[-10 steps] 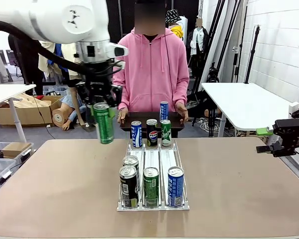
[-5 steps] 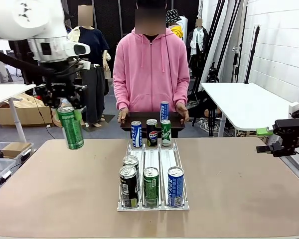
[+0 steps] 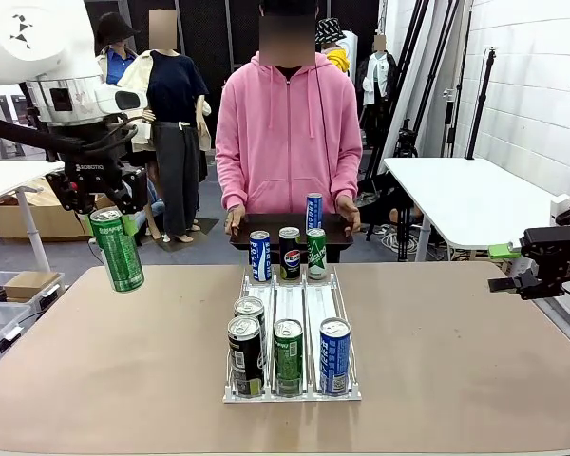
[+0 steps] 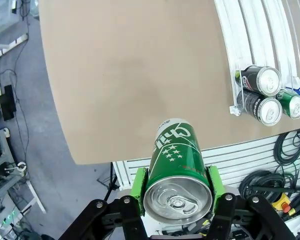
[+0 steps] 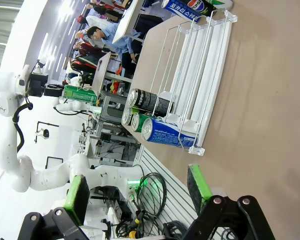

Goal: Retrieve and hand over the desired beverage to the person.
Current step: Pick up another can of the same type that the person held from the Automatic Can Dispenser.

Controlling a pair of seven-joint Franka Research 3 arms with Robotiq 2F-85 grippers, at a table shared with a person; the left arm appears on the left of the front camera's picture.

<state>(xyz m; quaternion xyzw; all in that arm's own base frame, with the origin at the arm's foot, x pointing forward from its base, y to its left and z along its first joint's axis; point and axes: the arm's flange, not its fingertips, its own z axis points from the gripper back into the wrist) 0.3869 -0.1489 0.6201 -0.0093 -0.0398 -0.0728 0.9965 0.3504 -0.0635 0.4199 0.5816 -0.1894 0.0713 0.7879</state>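
Grip: left gripper (image 3: 111, 207) is clamped on the green can (image 3: 117, 249), green pads squeezing both sides just under the lid, and the can hangs below the fingers, tilted a bit
Can position: up in the air over the near left corner of the table (image 3: 104, 361), well off to the side of everything else
Other hand: right gripper (image 3: 502, 269) hangs at the table's right edge, jaws wide apart, holding nothing
Receiver: person (image 3: 287, 133) in the pink hoodie stands across the table, both hands down on a dark tray (image 3: 334, 228), so no open palm up yet
How I'd do it: guessing the handover is the step in hand, so carry the can across high, keep the squeeze on, level it out, stop short of the chest and only let go once a hand is on it
In the way: the can rack (image 3: 291, 342) sits mid-table with cans front and back, plus a blue can (image 3: 313, 212) on the tray, right between the gripper and the person, so swing around or over them, not through
Risk: that tilt means a slip is possible if the move is jerky
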